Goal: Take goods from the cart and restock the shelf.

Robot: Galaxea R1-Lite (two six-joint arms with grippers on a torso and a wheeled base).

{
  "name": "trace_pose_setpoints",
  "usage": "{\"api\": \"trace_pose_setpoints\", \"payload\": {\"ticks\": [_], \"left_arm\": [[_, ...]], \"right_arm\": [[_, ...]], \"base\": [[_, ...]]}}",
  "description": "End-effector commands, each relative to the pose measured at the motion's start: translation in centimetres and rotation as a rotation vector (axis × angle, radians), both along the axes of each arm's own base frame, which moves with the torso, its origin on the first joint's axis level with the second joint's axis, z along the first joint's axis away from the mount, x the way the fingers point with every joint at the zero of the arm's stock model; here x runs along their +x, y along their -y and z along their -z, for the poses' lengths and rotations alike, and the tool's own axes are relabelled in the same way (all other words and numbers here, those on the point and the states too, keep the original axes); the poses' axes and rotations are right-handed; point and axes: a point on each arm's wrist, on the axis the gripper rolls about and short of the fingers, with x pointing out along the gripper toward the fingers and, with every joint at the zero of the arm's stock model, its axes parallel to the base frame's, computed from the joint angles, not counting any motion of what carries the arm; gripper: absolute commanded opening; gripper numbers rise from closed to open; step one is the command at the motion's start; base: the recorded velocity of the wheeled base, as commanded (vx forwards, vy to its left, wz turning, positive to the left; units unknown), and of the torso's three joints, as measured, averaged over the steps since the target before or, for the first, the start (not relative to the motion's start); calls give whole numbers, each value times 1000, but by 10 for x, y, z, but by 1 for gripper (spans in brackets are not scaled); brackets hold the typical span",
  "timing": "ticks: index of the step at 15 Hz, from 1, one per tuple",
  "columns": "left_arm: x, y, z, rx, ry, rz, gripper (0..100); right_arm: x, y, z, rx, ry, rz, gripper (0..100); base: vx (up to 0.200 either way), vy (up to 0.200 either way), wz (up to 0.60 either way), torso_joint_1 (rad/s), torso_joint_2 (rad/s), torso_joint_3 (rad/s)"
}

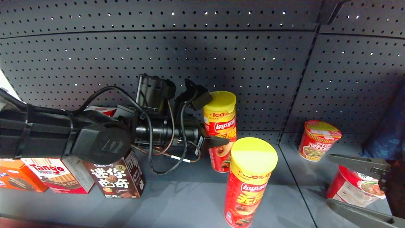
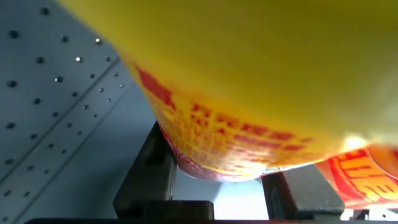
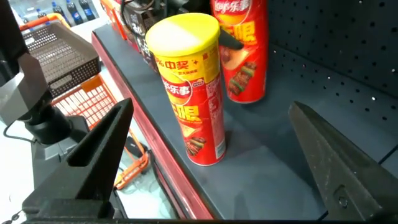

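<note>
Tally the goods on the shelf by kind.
Chip cans: 2 (rear chip can, front chip can)
Cup noodles: 2
Snack boxes: 4, one half-hidden behind the left arm
Total: 8

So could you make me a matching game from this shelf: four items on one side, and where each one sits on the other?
1 rear chips can
2 front chips can
3 far noodle cup
4 brown box

A standing free near the shelf front edge
B left of both cans
C between the left gripper fingers
D back of the right-hand bay

Pairs: 1-C, 2-A, 3-D, 4-B
</note>
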Motion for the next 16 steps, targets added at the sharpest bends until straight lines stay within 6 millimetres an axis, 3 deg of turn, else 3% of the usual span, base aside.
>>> {"api": "trace_pose_setpoints", "payload": {"ticks": [1, 4, 7, 16], "left_arm": [[12, 3, 0, -6, -4, 9, 0], [37, -3, -1, 4, 19, 44, 0], [48, 0, 2, 12, 36, 97, 0], [55, 13, 17, 24, 16, 115, 0]], "right_arm": [[1, 0, 0, -2, -2, -1, 100], [0, 0, 4, -8, -11, 1, 100], [0, 3, 9, -16, -24, 15, 100], [-1, 4, 11, -17, -27, 16, 100]], "base": [[0, 0, 0, 0, 0, 0], [0, 0, 0, 0, 0, 0], [0, 0, 0, 0, 0, 0], [0, 0, 0, 0, 0, 0]]}}
